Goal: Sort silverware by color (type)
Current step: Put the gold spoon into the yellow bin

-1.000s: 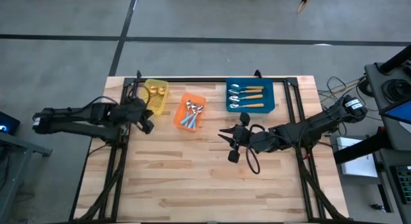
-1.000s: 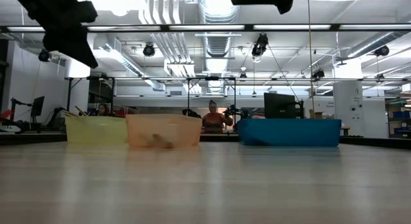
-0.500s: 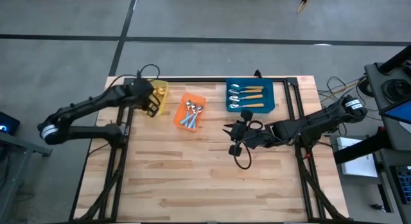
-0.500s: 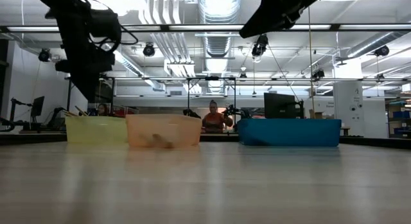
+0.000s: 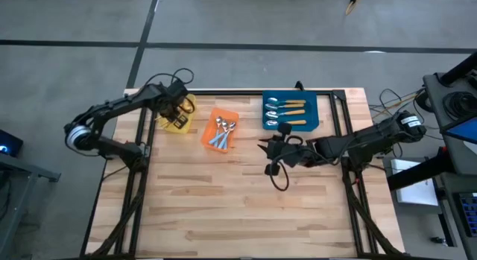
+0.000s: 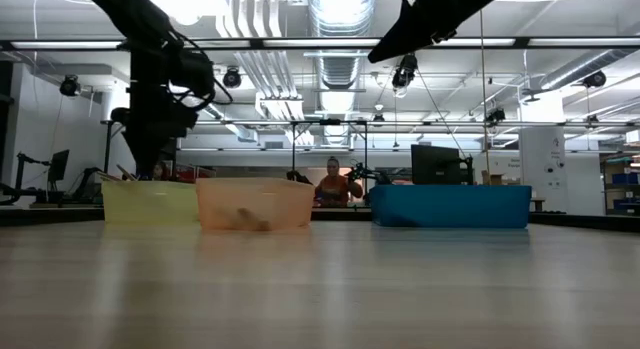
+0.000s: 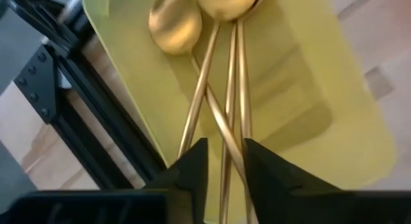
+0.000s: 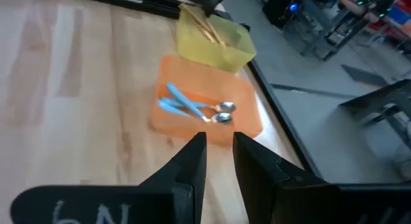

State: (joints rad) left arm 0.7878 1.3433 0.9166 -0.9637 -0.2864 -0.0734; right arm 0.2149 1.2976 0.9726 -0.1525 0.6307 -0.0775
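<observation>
Four thin gold spoons (image 7: 218,89) lie in the yellow bin (image 7: 302,89) at the table's far left. My left gripper (image 7: 225,166) hangs over that bin (image 5: 183,126), pointing steeply down. It is open by a narrow gap, and the gold handles show through the gap below. Blue-handled spoons (image 8: 192,107) lie in the orange bin (image 5: 229,113). Orange-handled spoons (image 5: 287,111) lie in the blue bin (image 5: 314,111). My right gripper (image 8: 219,153) hovers over the table's middle, just near of the blue bin. It is slightly open and holds nothing.
The three bins stand in a row along the far edge. A black metal frame (image 7: 77,102) runs close beside the yellow bin. A cable loop (image 5: 279,178) hangs under my right arm. The near half of the wooden table (image 5: 238,215) is bare.
My left gripper has swung from the table's left edge toward the far edge. It now stands over the yellow bin, lower and tipped steeply down. My right gripper has drifted a little toward the far edge and rolled slightly.
</observation>
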